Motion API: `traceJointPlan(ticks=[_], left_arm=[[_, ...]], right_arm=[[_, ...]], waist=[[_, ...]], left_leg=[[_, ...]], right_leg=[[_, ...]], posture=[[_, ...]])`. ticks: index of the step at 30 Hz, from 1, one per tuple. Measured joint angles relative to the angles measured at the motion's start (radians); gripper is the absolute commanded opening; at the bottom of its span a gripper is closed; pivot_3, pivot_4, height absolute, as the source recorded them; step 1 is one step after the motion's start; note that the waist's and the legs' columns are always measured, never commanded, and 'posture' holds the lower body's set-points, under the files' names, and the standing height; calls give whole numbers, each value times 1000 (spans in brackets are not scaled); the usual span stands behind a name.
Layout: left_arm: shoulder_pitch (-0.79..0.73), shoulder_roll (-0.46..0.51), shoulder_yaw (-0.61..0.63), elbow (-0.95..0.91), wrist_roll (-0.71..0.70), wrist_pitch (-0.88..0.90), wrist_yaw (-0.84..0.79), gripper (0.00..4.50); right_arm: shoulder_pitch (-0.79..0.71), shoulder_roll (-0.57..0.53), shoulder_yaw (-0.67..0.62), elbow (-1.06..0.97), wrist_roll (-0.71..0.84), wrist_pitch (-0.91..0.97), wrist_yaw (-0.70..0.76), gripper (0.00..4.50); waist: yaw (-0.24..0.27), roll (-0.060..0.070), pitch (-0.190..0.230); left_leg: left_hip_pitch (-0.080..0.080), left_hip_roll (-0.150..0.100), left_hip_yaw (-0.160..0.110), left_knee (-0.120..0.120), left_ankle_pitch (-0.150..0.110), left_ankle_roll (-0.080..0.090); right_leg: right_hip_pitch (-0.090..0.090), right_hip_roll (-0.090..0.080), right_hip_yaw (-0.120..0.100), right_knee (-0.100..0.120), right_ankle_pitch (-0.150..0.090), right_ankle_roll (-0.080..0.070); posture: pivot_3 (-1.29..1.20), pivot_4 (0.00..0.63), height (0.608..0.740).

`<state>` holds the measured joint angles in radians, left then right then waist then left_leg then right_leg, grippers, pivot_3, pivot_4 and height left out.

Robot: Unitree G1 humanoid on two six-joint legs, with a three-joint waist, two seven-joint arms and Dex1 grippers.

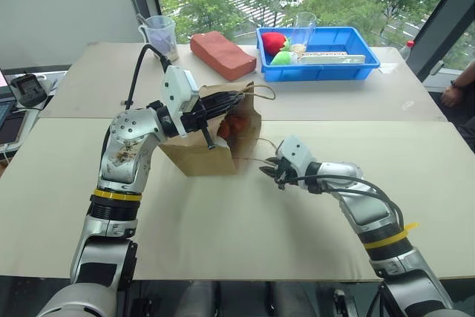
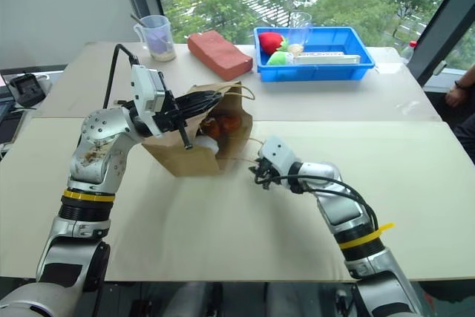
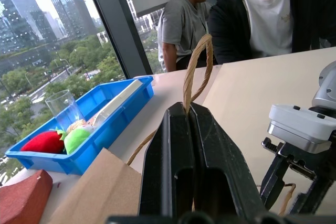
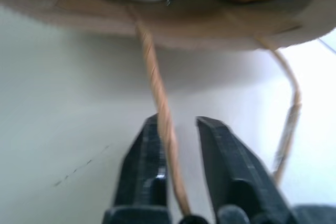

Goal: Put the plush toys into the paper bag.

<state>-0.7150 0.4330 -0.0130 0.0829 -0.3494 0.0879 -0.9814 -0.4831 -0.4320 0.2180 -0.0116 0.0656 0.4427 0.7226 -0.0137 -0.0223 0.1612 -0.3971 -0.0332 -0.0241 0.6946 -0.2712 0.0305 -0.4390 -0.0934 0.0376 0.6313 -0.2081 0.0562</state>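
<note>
Both toys bagged, handles being gathered

Paper bag (image 1: pixel 200 155) lies mid-desk, teddy bear (image 1: pixel 236 125) and white bird (image 2: pixel 208 146) inside. Left pincer (image 1: pixel 231 100) clamps the upper handle; right pincer (image 1: pixel 273 174), slightly parted, straddles the lower cord (image 4: pixel 157 98) — close squarely before lifting.

A paper bag (image 1: pixel 200 155) lies on its side near the middle of the desk (image 1: pixel 223 243), its mouth facing right. Two plush toys (image 2: pixel 215 128) sit inside the mouth. The left end effector (image 1: pixel 236 99) is at the bag's upper edge, clamped on one cord handle (image 3: pixel 195 72). The right end effector (image 1: pixel 269 171) is just right of the bag, low over the desk, with the other cord handle (image 4: pixel 160 114) between its fingers. Far behind the bag lies a brick (image 1: pixel 222 54); left of it stands a measuring cup (image 1: pixel 160 35), right of it a tray (image 1: pixel 319 68) holding a glass (image 1: pixel 303 29).
</note>
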Motion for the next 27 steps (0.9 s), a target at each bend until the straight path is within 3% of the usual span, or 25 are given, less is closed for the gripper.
traceJointPlan(ticks=[6, 14, 20, 27], left_arm=[[-19, -11, -11, 25, 23, -20, -1, 0], [-292, -118, -17, 349, 73, -147, 10, 0], [-402, -151, -2, 519, 73, -207, -6, 0], [-320, -104, -9, 525, 73, -165, -88, 0]], right_arm=[[41, 45, -100, -150, 51, -23, -70, 49], [25, 65, -187, -408, 47, -91, -199, 49], [-44, 83, -179, -470, 31, -86, -253, 49], [-67, 127, -74, -492, 74, 115, -247, 49]], waist=[[6, 0, 0], [13, 0, 0], [-3, 0, 0], [-16, 0, 0]], left_leg=[[-1, 0, -1, 0, 0, 0], [-1, -2, 0, 2, 0, 0], [-1, -1, -1, 0, 0, 0], [-1, 0, -1, 1, 0, 1]], right_leg=[[0, 0, -1, 0, 0, 0], [1, 0, -2, -1, 0, 0], [1, 1, -2, 1, 0, 0], [0, 1, -2, 4, 0, 0]], posture=[[0, 150, 740], [0, 150, 740], [0, 150, 740], [0, 150, 740]])
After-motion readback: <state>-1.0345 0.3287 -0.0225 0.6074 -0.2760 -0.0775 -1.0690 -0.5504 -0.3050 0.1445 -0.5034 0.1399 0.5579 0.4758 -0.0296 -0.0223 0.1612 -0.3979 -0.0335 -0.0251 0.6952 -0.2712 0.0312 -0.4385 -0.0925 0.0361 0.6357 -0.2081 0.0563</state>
